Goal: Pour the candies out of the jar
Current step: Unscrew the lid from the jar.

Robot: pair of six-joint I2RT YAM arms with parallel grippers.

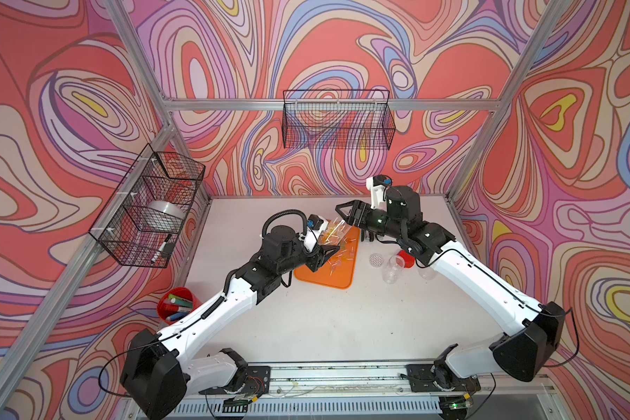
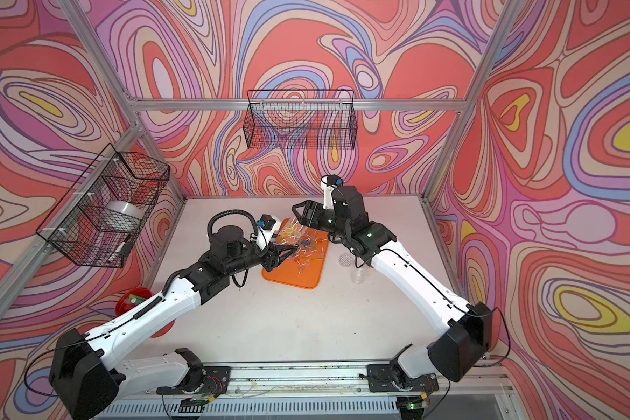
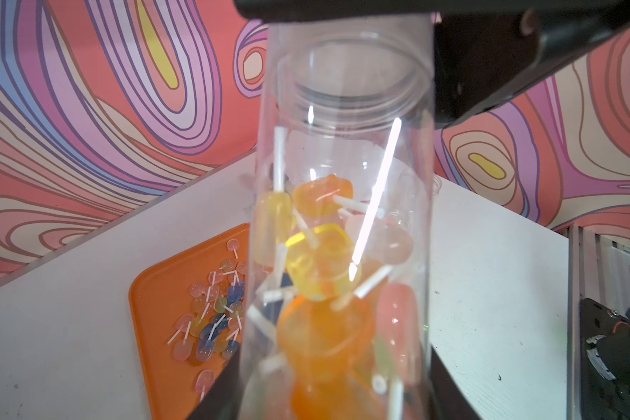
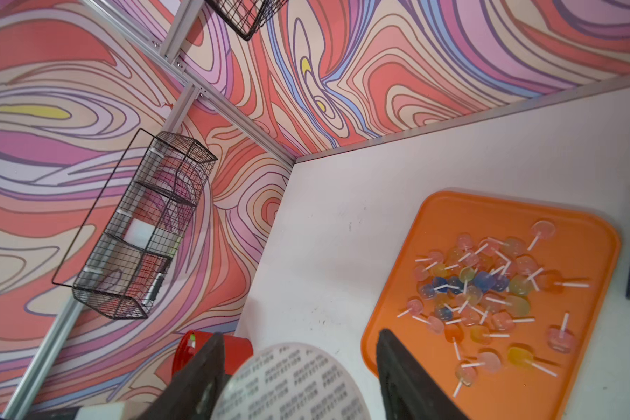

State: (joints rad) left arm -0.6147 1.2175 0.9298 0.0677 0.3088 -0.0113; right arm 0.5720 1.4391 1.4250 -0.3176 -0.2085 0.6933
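Left claw [image 1: 324,256] pinches the likely light, slick jar [image 3: 342,218] around its body, tilted over the tray [image 4: 579,232] on the table [image 1: 324,327], candies [image 3: 321,262] inside and spilled below; right claw [image 4: 301,345] brackets a printed disc [image 4: 291,381], grip unclear.

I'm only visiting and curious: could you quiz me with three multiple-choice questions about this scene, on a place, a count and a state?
1. Where do the loose candies lie? A) on the orange tray B) in a blue bowl C) on a green plate
2. How many wire baskets hang on the walls? A) one B) two C) four
3. The jar in the left gripper is: A) empty B) partly filled with candies C) full of water
Answers: 1 A, the right wrist view shows them piled on the tray. 2 B, one on the back wall, one on the side wall. 3 B, the left wrist view shows them inside.
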